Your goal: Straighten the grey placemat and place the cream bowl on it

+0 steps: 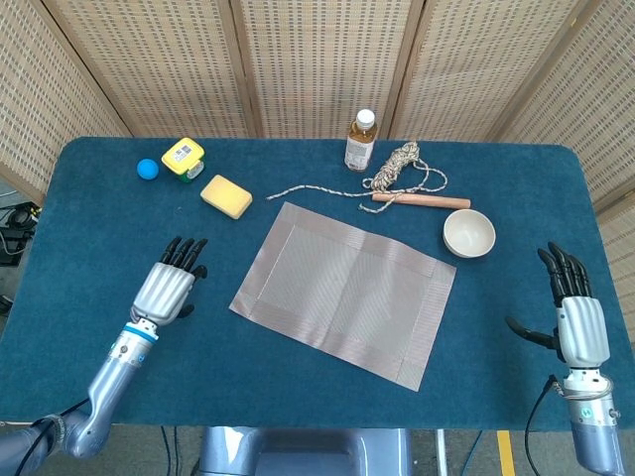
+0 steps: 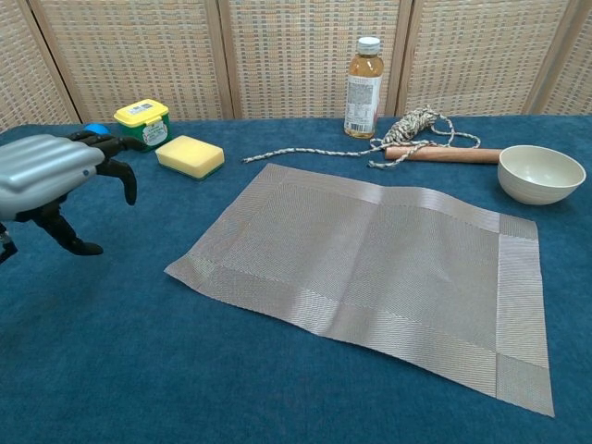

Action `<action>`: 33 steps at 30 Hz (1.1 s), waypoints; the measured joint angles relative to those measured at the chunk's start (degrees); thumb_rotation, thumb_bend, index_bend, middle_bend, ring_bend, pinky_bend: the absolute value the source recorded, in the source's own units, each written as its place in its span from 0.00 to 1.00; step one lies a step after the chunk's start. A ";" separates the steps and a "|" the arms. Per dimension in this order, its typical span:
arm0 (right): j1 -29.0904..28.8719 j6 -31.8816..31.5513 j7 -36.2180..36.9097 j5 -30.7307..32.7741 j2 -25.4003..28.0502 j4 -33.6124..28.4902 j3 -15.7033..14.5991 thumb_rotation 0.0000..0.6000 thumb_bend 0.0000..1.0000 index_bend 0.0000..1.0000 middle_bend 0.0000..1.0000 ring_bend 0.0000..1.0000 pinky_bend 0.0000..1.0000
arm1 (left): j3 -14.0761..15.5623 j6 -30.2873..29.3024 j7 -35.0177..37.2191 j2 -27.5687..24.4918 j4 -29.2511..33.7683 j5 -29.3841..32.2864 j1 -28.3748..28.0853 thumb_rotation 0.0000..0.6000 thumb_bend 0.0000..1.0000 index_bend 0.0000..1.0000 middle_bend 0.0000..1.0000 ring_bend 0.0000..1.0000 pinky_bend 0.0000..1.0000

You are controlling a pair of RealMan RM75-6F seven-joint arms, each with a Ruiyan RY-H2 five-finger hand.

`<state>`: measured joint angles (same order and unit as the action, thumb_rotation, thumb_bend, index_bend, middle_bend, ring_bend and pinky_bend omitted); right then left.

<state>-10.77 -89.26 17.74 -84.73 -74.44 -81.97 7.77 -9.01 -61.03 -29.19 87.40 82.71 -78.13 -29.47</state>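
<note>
Even, bright light falls from above and both my views are sharp. Shadows are soft and short: a faint one sits under my left hand, another hugs the cream bowl. The grey placemat shows a pale sheen along its folds in the chest view. No glare, no blur.

- Placemat: a grey woven rectangle with a wider band along each edge, lying flat on the blue table at its middle. It sits skewed, its long sides running from upper left to lower right in the head view. A faint crease crosses its middle.
- Bowl: cream, round, upright and empty. It stands on the table just off the mat's far right corner, not on the mat.
</note>
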 measured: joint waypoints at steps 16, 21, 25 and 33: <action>0.20 0.70 2.39 -0.02 0.07 0.10 1.00 1.00 0.26 0.01 0.00 0.00 0.00 | 0.71 6.01 -2.75 10.98 -10.56 3.75 -6.58 1.00 0.13 0.40 0.00 0.00 0.00; 0.31 0.85 3.12 -0.04 0.24 0.05 1.18 1.00 0.26 0.01 0.00 0.00 0.00 | 0.73 6.22 -2.83 13.08 -12.73 3.90 -8.09 1.00 0.22 0.42 0.00 0.00 0.00; 0.42 0.83 3.67 -0.04 0.40 -0.09 1.41 1.00 0.26 0.01 0.00 0.00 0.00 | 0.68 6.45 -2.36 14.06 -13.54 4.09 -8.93 1.00 0.27 0.43 0.00 0.00 0.00; 0.49 1.06 3.85 -0.26 0.49 -0.22 1.43 1.00 0.26 0.01 0.00 0.00 0.00 | 1.21 6.76 -1.62 15.62 -15.01 4.42 -9.67 1.00 0.38 0.51 0.00 0.00 0.00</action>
<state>-10.28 -88.20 21.59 -85.00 -73.95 -82.19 9.20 -7.80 -54.27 -30.81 103.03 67.70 -73.71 -39.13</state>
